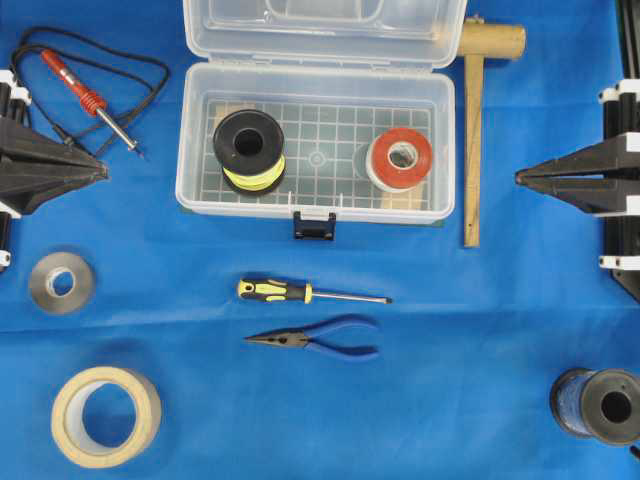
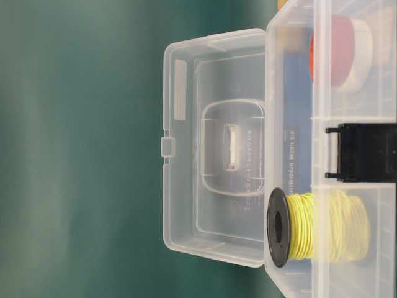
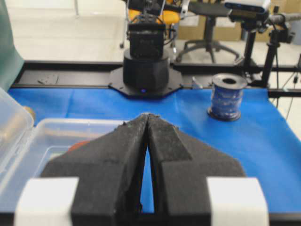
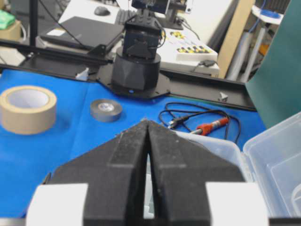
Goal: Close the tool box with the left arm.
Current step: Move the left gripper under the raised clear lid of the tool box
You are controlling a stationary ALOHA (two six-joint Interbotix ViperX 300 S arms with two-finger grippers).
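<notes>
The tool box [image 1: 190, 150] is a clear plastic case standing open at the back middle of the blue cloth. Its lid [image 1: 320, 30] is folded back and its black latch [image 1: 314, 226] hangs at the front. Inside are a yellow wire spool [image 1: 225, 140] and a red and white tape roll [image 1: 380, 150]. The table-level view shows the lid [image 2: 214, 149] swung open behind the box [image 2: 291, 74]. My left gripper [image 1: 103, 170] is shut and empty, well left of the box; its wrist view [image 3: 148, 116] shows the box [image 3: 56, 132] ahead. My right gripper [image 1: 519, 178] is shut and empty, right of the box, as in its wrist view [image 4: 147, 122].
A wooden mallet [image 1: 475, 130] lies against the box's right side. A red soldering iron [image 1: 95, 100] lies at back left. A screwdriver [image 1: 300, 292] and blue pliers [image 1: 320, 340] lie in front of the box. Grey tape [image 1: 40, 285], masking tape [image 1: 66, 410] and a blue spool [image 1: 572, 400] sit near the front.
</notes>
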